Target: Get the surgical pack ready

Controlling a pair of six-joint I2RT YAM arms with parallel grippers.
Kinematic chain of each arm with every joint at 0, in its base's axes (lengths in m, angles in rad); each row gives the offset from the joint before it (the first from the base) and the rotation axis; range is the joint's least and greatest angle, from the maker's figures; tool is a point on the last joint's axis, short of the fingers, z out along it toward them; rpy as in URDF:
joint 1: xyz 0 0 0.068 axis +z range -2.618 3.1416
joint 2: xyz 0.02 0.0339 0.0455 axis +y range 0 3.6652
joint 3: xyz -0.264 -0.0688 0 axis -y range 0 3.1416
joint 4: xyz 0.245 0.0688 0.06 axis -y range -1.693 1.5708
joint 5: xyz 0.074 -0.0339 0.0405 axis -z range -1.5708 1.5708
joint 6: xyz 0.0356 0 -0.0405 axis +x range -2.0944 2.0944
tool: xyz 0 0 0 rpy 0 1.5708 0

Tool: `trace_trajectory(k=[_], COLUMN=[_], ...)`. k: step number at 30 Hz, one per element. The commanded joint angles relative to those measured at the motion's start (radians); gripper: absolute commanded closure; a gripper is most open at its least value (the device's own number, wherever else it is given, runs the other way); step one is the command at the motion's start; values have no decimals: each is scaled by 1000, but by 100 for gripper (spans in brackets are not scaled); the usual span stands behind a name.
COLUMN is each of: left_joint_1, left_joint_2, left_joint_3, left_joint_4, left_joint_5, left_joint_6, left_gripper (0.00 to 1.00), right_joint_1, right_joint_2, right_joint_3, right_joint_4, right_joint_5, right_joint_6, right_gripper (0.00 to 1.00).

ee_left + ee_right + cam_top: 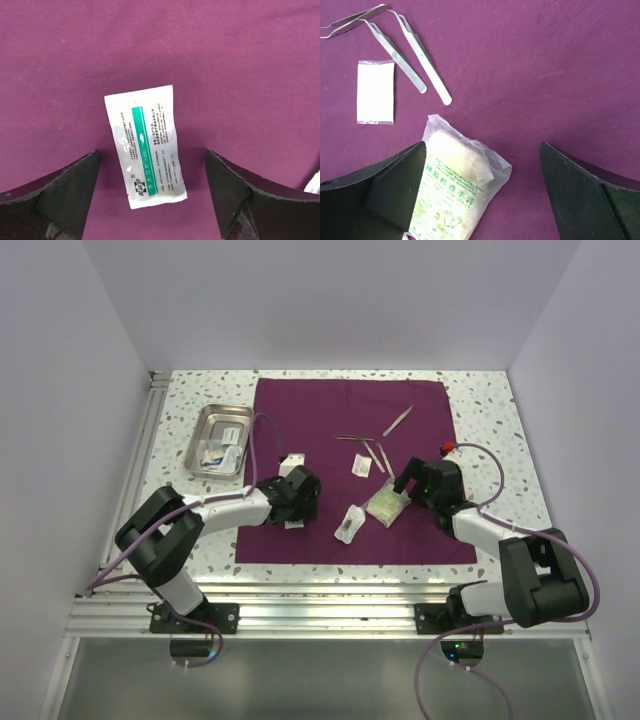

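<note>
Right, the cloth (pixel 350 470) lies spread flat across the middle of the table (pixel 490 430), one large purple square, and the steel tray (pixel 205 420) sits off its left edge, up at the far left, with a few white sachets inside. Down low on the cloth's left side, the left gripper (pixel 152 187) stands open, fingers (pixel 75 192) wide apart, and a white sachet with a green stripe (pixel 145 145) lies flat between them, touching neither. Over on the right, the right gripper (pixel 480 192) is open too, jaws spread wide above a glove packet (pixel 457 195) that rests on the cloth, its lower edge tucked in beside the left finger (pixel 400 187). Just beyond that packet lie two tweezers (pixel 410 60), side by side, and a small white pouch (pixel 375 91) beside them. From above, another clear packet (pixel 348 524) sits between the two grippers, and one more tweezer (pixel 398 420) lies apart near the cloth's far side.
</note>
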Motion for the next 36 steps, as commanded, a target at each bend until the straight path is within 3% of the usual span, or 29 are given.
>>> trace_trajectory(k=[1, 15, 19, 36], left_joint_1=[-14, -32, -32, -27], left_joint_2=[37, 78, 75, -40], left_joint_3=[54, 72, 57, 62], left_joint_4=[-42, -81, -85, -124], left_joint_5=[-36, -59, -65, -72], left_joint_6=[-24, -6, 2, 63], left_gripper=[13, 38, 50, 59], right_joint_1=[4, 4, 6, 4], right_joint_2=[-18, -25, -22, -39], right_joint_3=[26, 26, 29, 21], right_joint_4=[21, 12, 12, 12], right_joint_5=[-14, -13, -14, -2], right_joint_6=[11, 11, 13, 10], right_gripper=[2, 2, 2, 2])
